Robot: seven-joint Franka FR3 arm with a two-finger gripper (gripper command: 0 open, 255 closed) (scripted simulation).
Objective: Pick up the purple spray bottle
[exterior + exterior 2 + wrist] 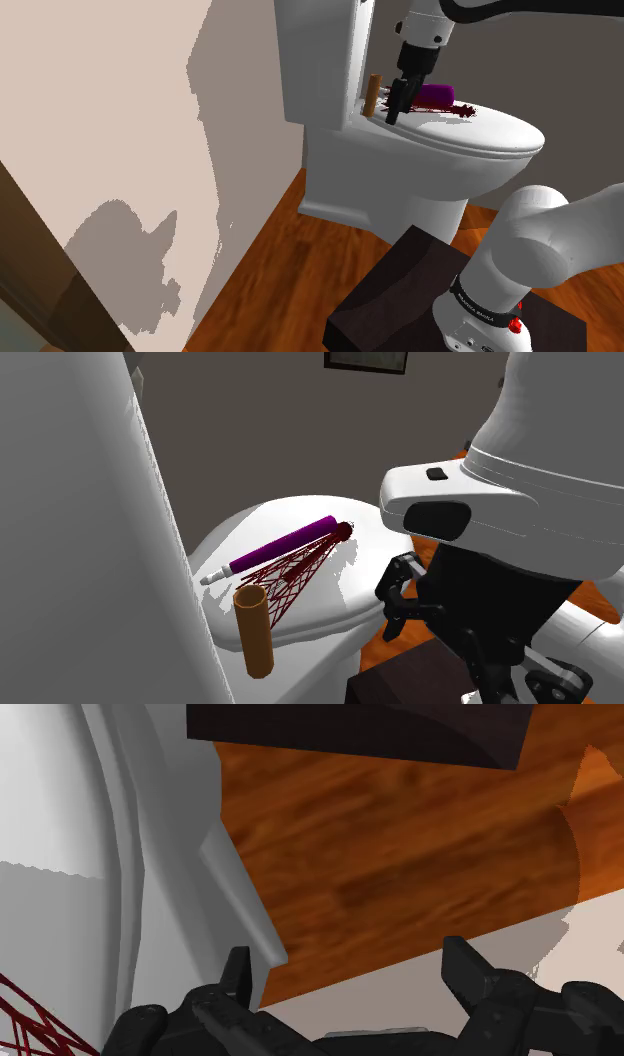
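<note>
Gripper is seen open, fingers apart, nothing clasped; in the shoulder view it is placed just beside the purple spray bottle. The bottle is laid flat on the closed toilet lid. It is judged light, stiff, smooth and round, so likely to roll; best taken across mid-barrel. Long axis runs along the lid, white nozzle toward the tank. A dark red wire mesh is spread beside it; a brown tube is stood upright near the nozzle.

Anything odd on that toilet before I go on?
Yes: the purple spray bottle lies flat on the toilet lid, and a dark red wire mesh fans out from its end.
</note>
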